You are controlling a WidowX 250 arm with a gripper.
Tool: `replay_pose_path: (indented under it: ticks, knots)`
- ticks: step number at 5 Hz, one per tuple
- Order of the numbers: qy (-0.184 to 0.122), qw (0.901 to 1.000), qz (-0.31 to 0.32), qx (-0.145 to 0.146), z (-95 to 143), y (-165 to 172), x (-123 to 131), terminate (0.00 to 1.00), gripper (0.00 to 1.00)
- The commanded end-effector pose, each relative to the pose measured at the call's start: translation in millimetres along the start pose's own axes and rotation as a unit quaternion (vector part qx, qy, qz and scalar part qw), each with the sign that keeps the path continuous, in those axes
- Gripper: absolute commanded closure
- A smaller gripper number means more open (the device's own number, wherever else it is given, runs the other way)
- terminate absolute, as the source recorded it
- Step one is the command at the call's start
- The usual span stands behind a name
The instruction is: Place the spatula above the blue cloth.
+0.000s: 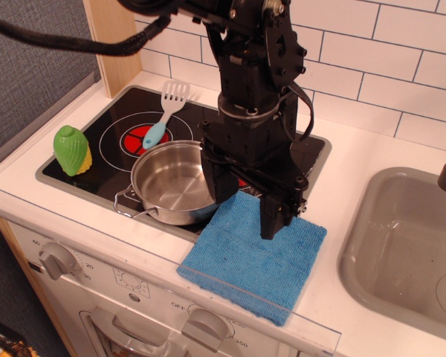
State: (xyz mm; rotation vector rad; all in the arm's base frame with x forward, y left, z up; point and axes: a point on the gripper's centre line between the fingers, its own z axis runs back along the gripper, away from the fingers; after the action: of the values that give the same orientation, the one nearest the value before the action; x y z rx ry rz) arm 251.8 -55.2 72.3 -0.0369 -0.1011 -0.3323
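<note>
The spatula (166, 114) lies on the black stovetop (115, 126) at the back left, white slotted head pointing away and light blue handle over the red burner ring. The blue cloth (256, 260) lies flat on the white counter at the front, its far part over the stovetop's front right corner. My gripper (241, 208) hangs over the far edge of the cloth, right of the pot, fingers (271, 216) apart, open and empty. It is well to the right of the spatula and in front of it.
A steel pot (171, 182) stands on the stovetop between the spatula and the cloth, touching the cloth's left corner. A green and yellow toy corn (73, 150) stands at the stovetop's left edge. A grey sink (409, 245) is at the right. A tiled wall is behind.
</note>
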Motion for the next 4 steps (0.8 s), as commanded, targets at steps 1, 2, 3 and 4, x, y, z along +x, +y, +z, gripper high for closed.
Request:
replay_pose_path:
  ticks: [1, 2, 3, 4]
  knots:
    - [0.0, 1.0, 0.0, 0.0, 0, 0, 0, 0.0, 0.0]
    - [0.001, 0.9987, 0.048, 0.017, 2, 45, 9, 0.0, 0.0]
    - [0.003, 0.995, 0.096, 0.025, 4, 84, 15, 0.0, 0.0]
    - [-0.005, 0.9886, 0.145, 0.041, 12, 129, 18, 0.0, 0.0]
